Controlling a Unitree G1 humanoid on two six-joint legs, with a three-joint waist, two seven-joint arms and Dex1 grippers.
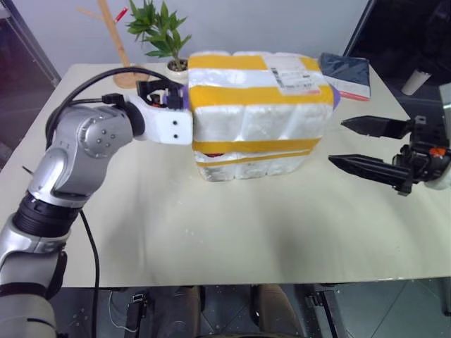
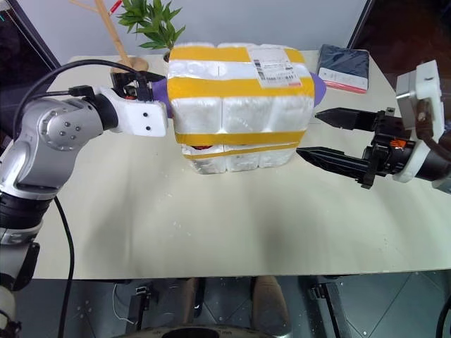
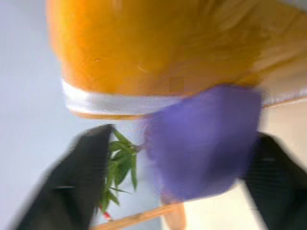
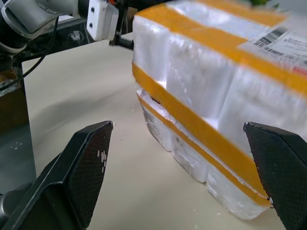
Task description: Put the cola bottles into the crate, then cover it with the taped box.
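Pale cream and matte, the bench point(image 1: 232, 232) spreads under everything, with a plain grey wall at its far edge. At the far left stands a slim wooden rack point(image 1: 113, 35) on a round base, and just right of it a small green potted plant point(image 1: 161, 29) with narrow pointed leaves.

Left of centre, the left gripper point(image 1: 163, 90) reaches in from the left at the far left corner of the taped box point(image 1: 261, 105). In the left wrist view its two black fingers point(image 3: 79, 175) stand wide apart, with a rounded purple thing point(image 3: 204, 139) between them, close under the box's yellow band; whether they touch it I cannot tell.

In the middle, the taped box is a large white foam block, lumpy and glossy under clear wrap, bound by wide yellow tape bands and bearing a white shipping label point(image 1: 292, 76) on top. It sits on top of the crate point(image 1: 246, 163), a lower white foam block with a thin yellow tape band. At the seam near the left end a bit of red shows point(image 1: 217, 152), likely a cola bottle cap; the bottles themselves are hidden.

Right of the box, the right gripper point(image 1: 356, 144) hovers just beside the stack, clear of it, its long tapered black fingers point(image 1: 366, 166) spread wide and holding nothing. Far right lies a flat dark blue packet point(image 1: 345, 70) with a red edge.
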